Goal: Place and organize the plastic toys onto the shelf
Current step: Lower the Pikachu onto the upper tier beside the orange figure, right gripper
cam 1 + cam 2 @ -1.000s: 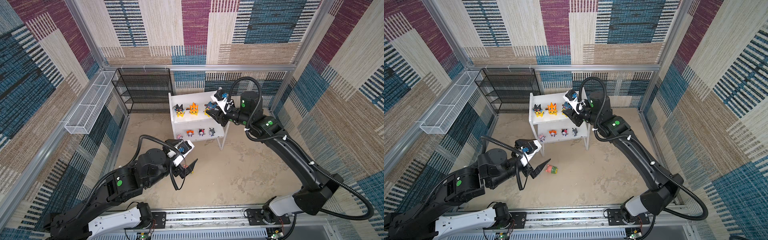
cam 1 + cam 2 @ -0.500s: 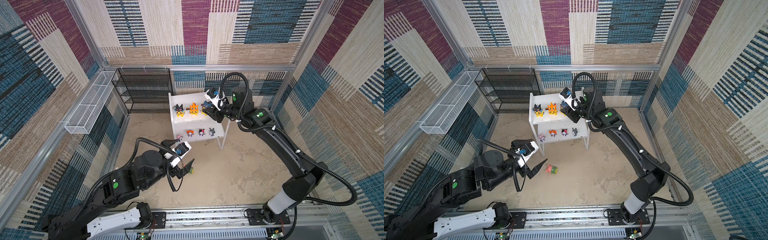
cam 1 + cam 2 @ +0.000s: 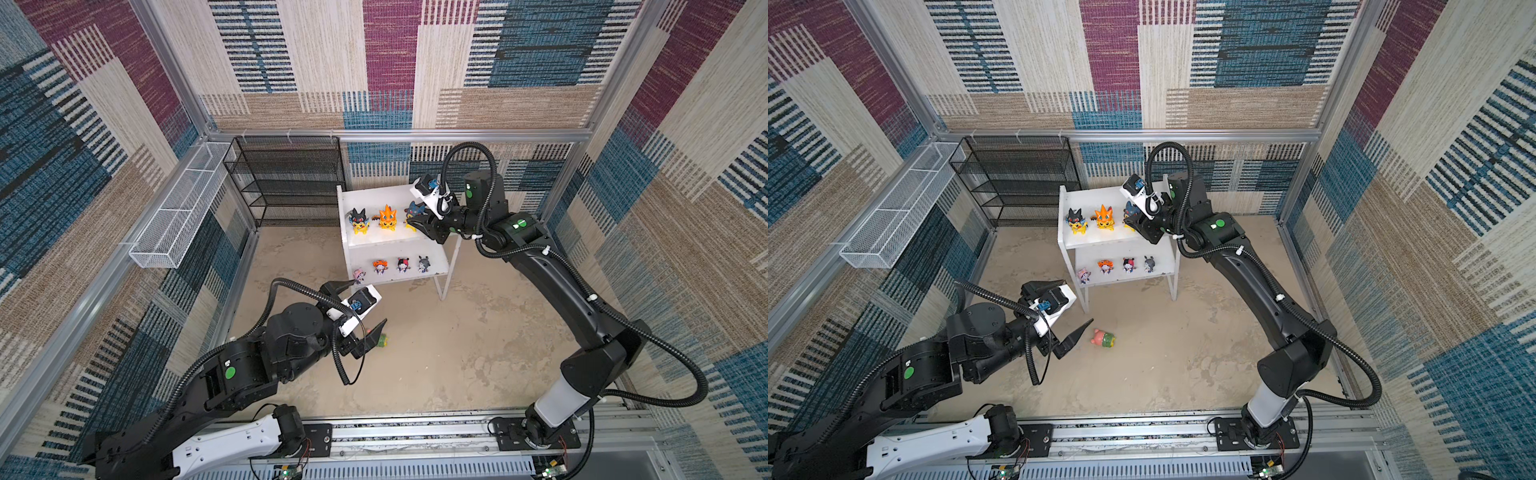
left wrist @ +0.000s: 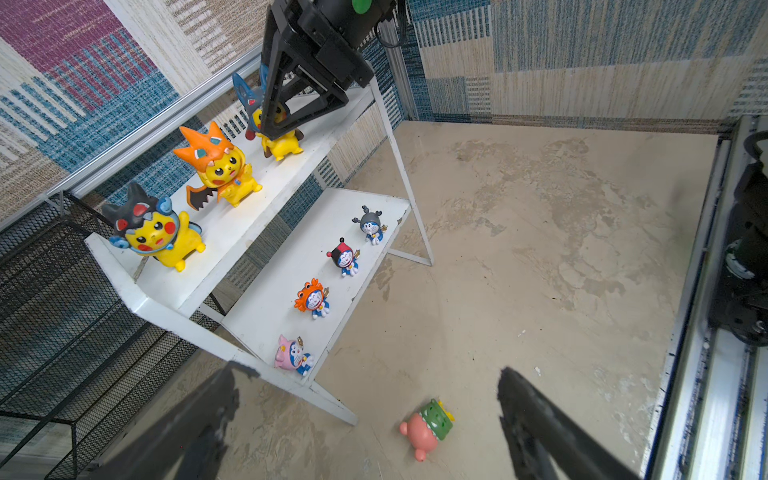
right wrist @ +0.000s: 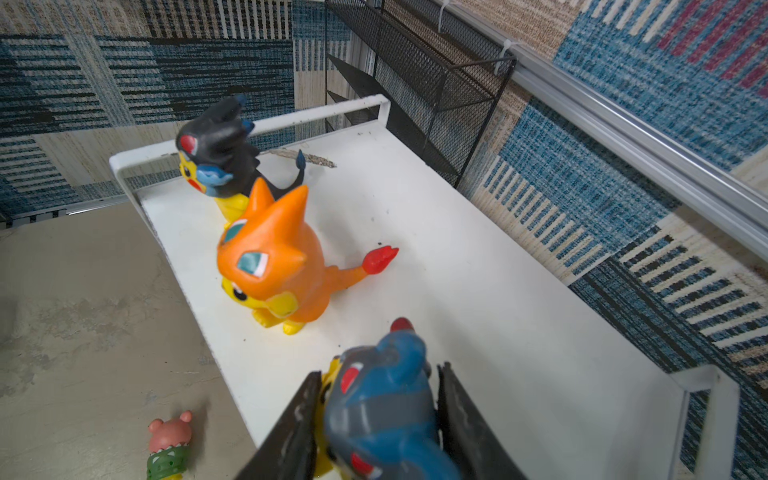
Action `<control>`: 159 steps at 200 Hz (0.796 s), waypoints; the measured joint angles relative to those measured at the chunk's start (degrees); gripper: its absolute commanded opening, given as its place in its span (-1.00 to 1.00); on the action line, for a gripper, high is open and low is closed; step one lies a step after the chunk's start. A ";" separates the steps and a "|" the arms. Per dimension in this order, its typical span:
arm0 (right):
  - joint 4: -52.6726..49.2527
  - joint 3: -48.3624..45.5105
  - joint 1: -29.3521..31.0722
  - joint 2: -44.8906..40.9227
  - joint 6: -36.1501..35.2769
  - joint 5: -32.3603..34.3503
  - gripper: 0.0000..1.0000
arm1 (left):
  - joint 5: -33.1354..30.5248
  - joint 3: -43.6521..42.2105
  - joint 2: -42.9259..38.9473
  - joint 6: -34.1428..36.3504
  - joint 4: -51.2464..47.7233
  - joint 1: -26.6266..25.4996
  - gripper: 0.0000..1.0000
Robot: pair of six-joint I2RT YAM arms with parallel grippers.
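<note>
The white shelf (image 3: 374,195) stands at the back in both top views. On its top board stand a black-hooded yellow toy (image 3: 359,220) and an orange-hooded one (image 3: 387,217). My right gripper (image 5: 379,370) is shut on the blue-hooded yellow toy (image 5: 382,399), whose feet (image 4: 282,149) rest on the top board right of the orange-hooded one. Several tiny big-headed toys (image 4: 312,298) line the lower board. A pink-and-green toy (image 3: 1104,338) lies on its side on the floor. My left gripper (image 4: 369,369) hangs open just left of it, nothing between its fingers.
A black mesh rack (image 3: 286,183) stands left of the shelf against the back wall. A white wire basket (image 3: 174,216) hangs on the left rail. The shelf's thin front legs (image 3: 1173,286) reach the floor. Patterned walls close in the beige floor (image 3: 1183,353).
My right gripper has carried the blue-hooded toy leftward along the top board, closer to the orange-hooded toy. My left gripper has shifted only slightly and stays open.
</note>
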 measured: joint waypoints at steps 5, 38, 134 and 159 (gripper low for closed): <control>-0.09 0.20 -0.04 0.07 0.00 0.00 -0.09 | 0.00 -0.09 -0.02 0.00 0.02 0.02 0.98; -1.16 1.36 -0.13 0.68 -0.02 0.00 -0.06 | 0.00 -0.26 -0.13 0.00 0.13 0.02 0.98; -2.93 3.30 -0.24 1.84 -0.70 0.24 0.03 | 0.00 -0.94 -0.24 0.15 0.55 0.02 0.98; -2.97 3.72 -0.24 1.97 -0.90 0.24 0.04 | 0.00 -0.94 -0.31 0.15 0.57 0.04 0.98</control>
